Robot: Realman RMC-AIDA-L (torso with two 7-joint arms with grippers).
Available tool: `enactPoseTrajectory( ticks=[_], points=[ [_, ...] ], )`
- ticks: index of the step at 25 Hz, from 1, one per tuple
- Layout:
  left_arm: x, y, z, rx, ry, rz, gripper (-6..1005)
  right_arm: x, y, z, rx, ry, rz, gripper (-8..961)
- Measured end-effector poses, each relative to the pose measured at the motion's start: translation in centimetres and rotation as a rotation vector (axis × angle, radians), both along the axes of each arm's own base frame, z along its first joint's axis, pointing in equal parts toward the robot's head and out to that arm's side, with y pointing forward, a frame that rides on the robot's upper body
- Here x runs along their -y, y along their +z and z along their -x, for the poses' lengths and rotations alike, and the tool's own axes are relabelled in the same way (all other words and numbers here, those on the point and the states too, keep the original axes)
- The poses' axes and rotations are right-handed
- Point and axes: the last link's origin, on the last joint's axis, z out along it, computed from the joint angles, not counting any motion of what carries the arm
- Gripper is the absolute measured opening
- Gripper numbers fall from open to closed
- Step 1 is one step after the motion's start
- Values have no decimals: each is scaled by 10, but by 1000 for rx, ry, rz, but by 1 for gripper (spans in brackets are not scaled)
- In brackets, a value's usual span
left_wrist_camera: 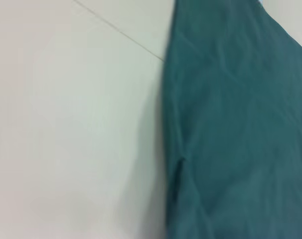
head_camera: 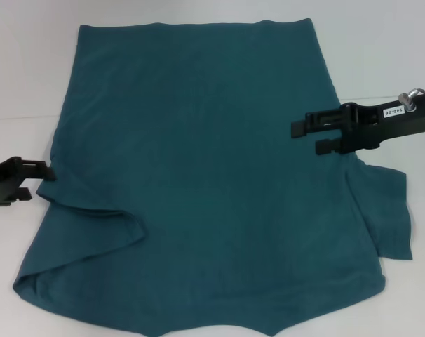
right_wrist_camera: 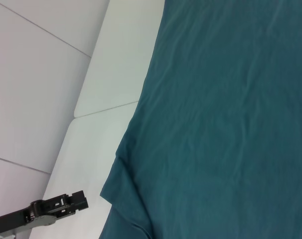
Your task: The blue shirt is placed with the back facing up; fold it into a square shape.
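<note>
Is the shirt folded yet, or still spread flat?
Mostly spread. The shirt lies open on the table; only its left sleeve is tucked in, the right sleeve sticks out.

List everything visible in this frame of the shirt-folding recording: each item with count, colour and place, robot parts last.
blue shirt: one, dark teal-blue, spread flat over most of the table, plain side up; the sleeve on the robot's left is folded in onto the body, the sleeve on its right still sticks out.
table: one, white, under the shirt, bare along both sides.
left gripper: one, black, at the shirt's left edge beside the folded-in sleeve, fingertips at the cloth's edge.
right gripper: one, black, with a white label on the arm, over the shirt's right side above the unfolded sleeve, fingers apart with no cloth between them.
</note>
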Motion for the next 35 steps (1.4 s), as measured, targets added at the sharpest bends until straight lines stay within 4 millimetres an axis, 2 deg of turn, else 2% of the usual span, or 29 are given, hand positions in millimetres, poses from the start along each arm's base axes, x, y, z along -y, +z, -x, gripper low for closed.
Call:
enactPoseTrajectory(
  ticks=[5, 17, 20, 22, 24, 26, 28, 31, 35],
  points=[
    [-5, -12, 10, -17, 30, -37, 633, -1, 0, 1, 0, 3, -1, 941],
    [-14, -30, 15, -46, 45, -74, 634, 1, -1, -2, -3, -7, 3, 940],
    [-15, -37, 9, -33, 29, -62, 634, 2, -1, -3, -4, -10, 4, 940],
    [-17, -42, -2, 4, -10, -41, 634, 2, -1, -3, -5, -10, 4, 940],
    [-18, -46, -23, 79, -112, -13, 634, 2, -1, -3, -4, -11, 2, 940],
    [-19, -43, -43, 172, -218, -13, 634, 2, 0, -3, -5, -10, 2, 941],
    [-19, -31, -52, 242, -272, -49, 634, 3, 0, -4, -5, -9, 1, 941],
    [-16, -19, -46, 273, -258, -81, 634, 4, 0, -6, -2, -8, 0, 941],
    [-6, -13, -32, 276, -227, -73, 633, 5, 1, -8, 9, 17, -8, 940]
  ],
)
